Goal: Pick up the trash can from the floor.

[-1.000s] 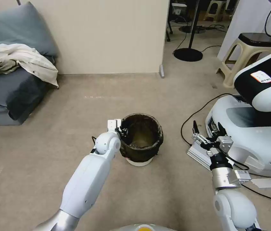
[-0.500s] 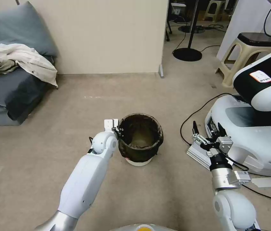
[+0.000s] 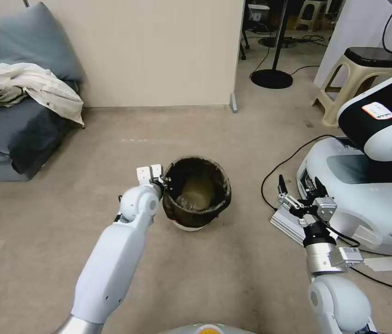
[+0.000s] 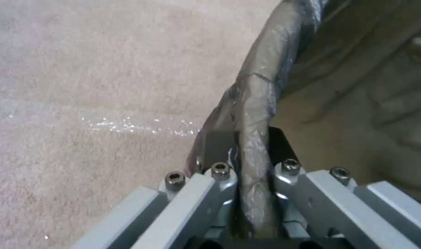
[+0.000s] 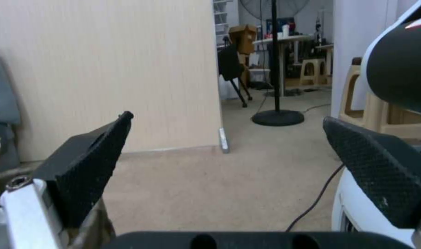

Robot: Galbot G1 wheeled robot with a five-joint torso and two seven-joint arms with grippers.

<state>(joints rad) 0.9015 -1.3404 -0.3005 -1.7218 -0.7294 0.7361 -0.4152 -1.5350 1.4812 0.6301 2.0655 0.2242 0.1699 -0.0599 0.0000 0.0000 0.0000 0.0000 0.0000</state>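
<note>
Left gripper (image 3: pixel 162 184) is clamped on the rim of the trash can (image 3: pixel 196 192), one finger inside and one outside; the left wrist view shows the bag-wrapped rim (image 4: pixel 254 138) pinched between the two fingers (image 4: pixel 220 180). Compared with half a second ago, the can sits higher and further left in the head view and leans over, its mouth tipped away from the arm and its white base (image 3: pixel 187 226) peeking out below the dark bag. That suggests the lift has begun: the can appears to be coming off the floor (image 3: pixel 233 260), though whether its base has fully cleared the carpet I cannot tell. Hanging from a single rim point, it will likely swing or tilt further.

Right gripper (image 3: pixel 298 195) hovers well apart to the right, fingers spread wide, near the white robot base (image 3: pixel 367 208) and its black cable (image 3: pixel 279 169).
</note>
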